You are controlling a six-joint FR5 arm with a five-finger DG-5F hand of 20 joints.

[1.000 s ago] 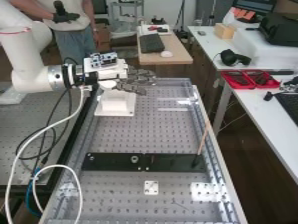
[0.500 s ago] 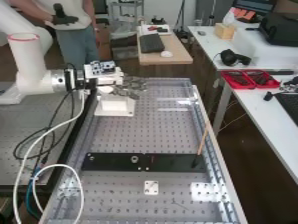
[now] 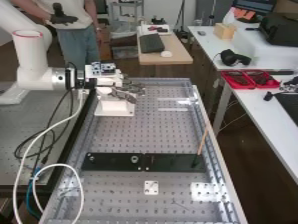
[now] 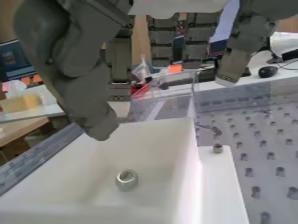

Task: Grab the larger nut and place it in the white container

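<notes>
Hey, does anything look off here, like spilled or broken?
Nothing looks spilled or damaged. The nut sits inside the white container. Only the thin stick at the end of the black plate looks slanted, which may just be the camera angle.

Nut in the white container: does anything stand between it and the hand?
Nothing visible does. The nut lies on the floor of the white container, whose walls stand around it, not over it, and the hand hangs by the open top.
</notes>
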